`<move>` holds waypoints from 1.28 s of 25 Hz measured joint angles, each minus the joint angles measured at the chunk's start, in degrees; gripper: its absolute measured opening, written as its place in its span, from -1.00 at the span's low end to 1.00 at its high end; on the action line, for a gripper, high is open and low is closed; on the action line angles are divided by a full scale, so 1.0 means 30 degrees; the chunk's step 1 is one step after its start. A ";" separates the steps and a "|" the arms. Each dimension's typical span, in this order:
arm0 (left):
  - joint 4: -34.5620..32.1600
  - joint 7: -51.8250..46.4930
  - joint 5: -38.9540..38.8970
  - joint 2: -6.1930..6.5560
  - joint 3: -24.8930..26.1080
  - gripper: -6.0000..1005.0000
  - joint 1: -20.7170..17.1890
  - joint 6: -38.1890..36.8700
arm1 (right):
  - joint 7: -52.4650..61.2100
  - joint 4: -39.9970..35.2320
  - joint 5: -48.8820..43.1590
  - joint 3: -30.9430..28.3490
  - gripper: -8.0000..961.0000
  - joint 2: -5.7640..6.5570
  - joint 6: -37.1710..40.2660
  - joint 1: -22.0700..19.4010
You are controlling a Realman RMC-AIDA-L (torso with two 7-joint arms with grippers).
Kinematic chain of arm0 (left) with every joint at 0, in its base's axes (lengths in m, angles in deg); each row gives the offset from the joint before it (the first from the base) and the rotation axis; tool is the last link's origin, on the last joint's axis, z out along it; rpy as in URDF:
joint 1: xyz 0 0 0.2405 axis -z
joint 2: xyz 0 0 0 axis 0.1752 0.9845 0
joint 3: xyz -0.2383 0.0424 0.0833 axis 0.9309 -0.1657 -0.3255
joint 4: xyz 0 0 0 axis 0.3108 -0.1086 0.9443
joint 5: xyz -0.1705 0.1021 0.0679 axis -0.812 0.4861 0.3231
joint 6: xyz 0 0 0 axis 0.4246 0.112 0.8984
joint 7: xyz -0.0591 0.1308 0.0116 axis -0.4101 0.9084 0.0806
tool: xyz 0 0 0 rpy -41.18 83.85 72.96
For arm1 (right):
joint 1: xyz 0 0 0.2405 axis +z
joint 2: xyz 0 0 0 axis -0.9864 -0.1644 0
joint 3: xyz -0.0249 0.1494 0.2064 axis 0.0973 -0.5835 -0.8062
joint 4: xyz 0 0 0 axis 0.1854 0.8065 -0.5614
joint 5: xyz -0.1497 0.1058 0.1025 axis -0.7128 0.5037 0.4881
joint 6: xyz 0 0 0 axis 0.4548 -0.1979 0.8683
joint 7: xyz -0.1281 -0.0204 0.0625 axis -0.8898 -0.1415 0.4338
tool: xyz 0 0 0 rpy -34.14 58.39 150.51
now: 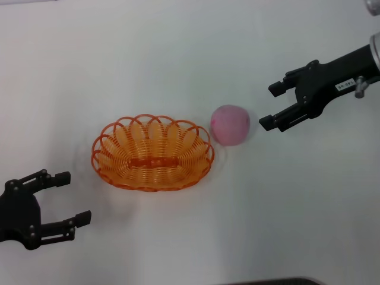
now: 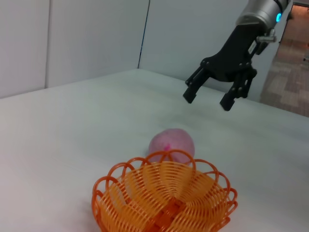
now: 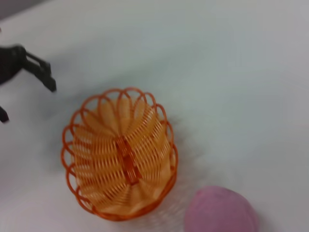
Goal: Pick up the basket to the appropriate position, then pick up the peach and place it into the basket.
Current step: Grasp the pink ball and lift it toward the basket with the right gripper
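Observation:
The orange basket (image 1: 152, 152) sits on the white table, empty; it also shows in the left wrist view (image 2: 164, 203) and the right wrist view (image 3: 120, 154). The pink peach (image 1: 230, 124) rests on the table just right of the basket's rim, and also shows in the wrist views (image 2: 172, 144) (image 3: 221, 211). My right gripper (image 1: 272, 105) is open, to the right of the peach and apart from it; it hangs above the table in the left wrist view (image 2: 206, 99). My left gripper (image 1: 76, 198) is open and empty, at the basket's lower left.
The white table (image 1: 178, 53) spreads all around the basket and peach. A grey wall and a doorway stand beyond the table's far edge in the left wrist view.

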 joint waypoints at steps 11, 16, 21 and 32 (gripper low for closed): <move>-0.0044 -0.0031 -0.0011 0.0000 0.0000 0.75 -0.0005 -0.0150 | 0.0481 -0.0155 -0.0641 0.3217 0.95 -0.0224 -0.1632 0.0765; -0.0024 -0.0032 -0.0011 -0.0001 0.0001 0.75 -0.0010 -0.0131 | 0.0846 -0.0169 -0.0675 0.4768 0.95 -0.0289 -0.2371 0.0973; -0.0037 -0.0032 0.0043 -0.0047 0.0002 0.75 0.0028 -0.0078 | 0.1094 0.0017 -0.0892 0.5996 0.95 -0.0365 -0.3239 0.1124; 0.0069 -0.0032 0.0073 -0.0106 0.0000 0.75 0.0130 0.0034 | 0.1313 0.1616 -0.0754 0.8050 0.94 -0.0373 -0.5338 0.1562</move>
